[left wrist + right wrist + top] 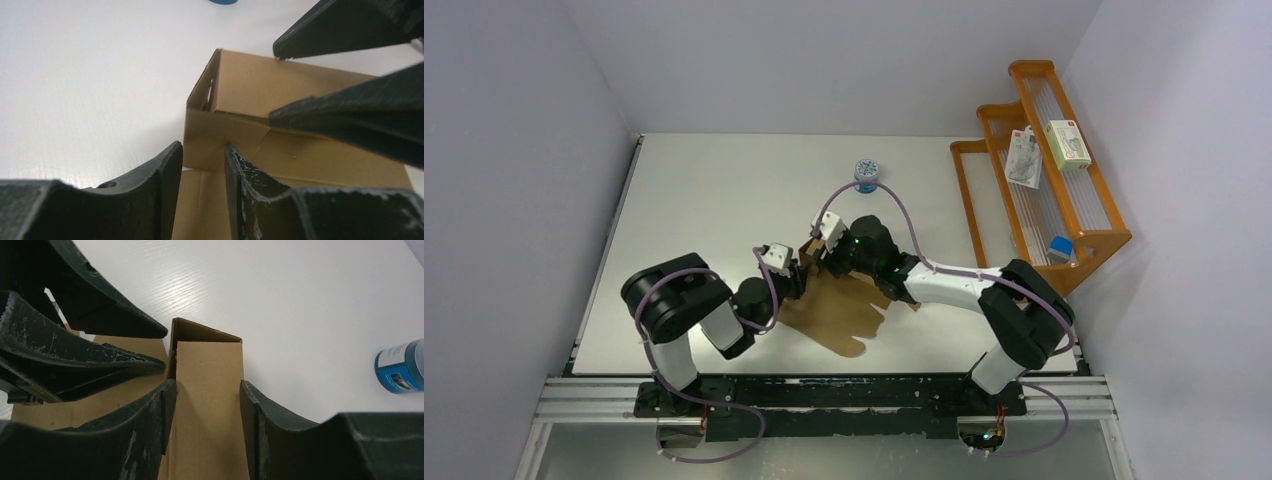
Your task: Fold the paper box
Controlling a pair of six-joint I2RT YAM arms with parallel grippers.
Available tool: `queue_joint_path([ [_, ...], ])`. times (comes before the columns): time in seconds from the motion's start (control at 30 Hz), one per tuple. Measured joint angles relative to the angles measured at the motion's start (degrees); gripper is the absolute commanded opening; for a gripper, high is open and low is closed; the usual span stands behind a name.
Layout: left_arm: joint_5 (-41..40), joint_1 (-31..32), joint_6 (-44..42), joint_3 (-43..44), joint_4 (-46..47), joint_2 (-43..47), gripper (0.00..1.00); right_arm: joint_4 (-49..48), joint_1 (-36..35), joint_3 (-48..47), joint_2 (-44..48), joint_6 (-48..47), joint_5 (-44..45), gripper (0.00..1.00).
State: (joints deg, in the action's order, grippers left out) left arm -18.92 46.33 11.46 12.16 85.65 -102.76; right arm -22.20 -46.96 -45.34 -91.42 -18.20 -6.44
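The paper box is brown cardboard, mostly flat on the table in the top view, with its far-left end folded up. In the left wrist view a raised hollow wall and an end flap stand up. My left gripper is partly open, its tips just short of that flap, over flat cardboard. My right gripper is half open around the folded double wall, one finger on each side. The two grippers nearly touch at that corner.
A blue-and-white round tin stands behind the box, also in the right wrist view. An orange rack at the right holds white packages. Walls close in the left and right.
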Motion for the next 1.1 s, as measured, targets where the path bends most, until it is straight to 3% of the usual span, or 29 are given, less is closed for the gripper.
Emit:
queue_joint_path([
  [0.43, 0.1, -0.9, -1.8, 1.3, 0.1, -2.7, 0.43, 5.8, 6.9, -7.2, 2.0, 5.6, -5.3, 0.57],
  [0.7, 4.4, -5.9, -0.4, 0.7, -1.1, 1.1, 0.44, 10.4, 10.7, -9.4, 2.9, 7.7, -7.0, 0.61],
  [0.93, 13.3, -11.8, 2.2, 5.9, -10.8, 8.4, 0.46, 15.9, 18.4, -12.9, 1.9, 5.6, -5.3, 0.59],
  [1.1, 19.9, -14.1, 3.3, 11.0, -18.9, 10.5, 0.48, 20.2, 25.1, -14.3, -3.1, 4.3, -8.9, 0.59],
])
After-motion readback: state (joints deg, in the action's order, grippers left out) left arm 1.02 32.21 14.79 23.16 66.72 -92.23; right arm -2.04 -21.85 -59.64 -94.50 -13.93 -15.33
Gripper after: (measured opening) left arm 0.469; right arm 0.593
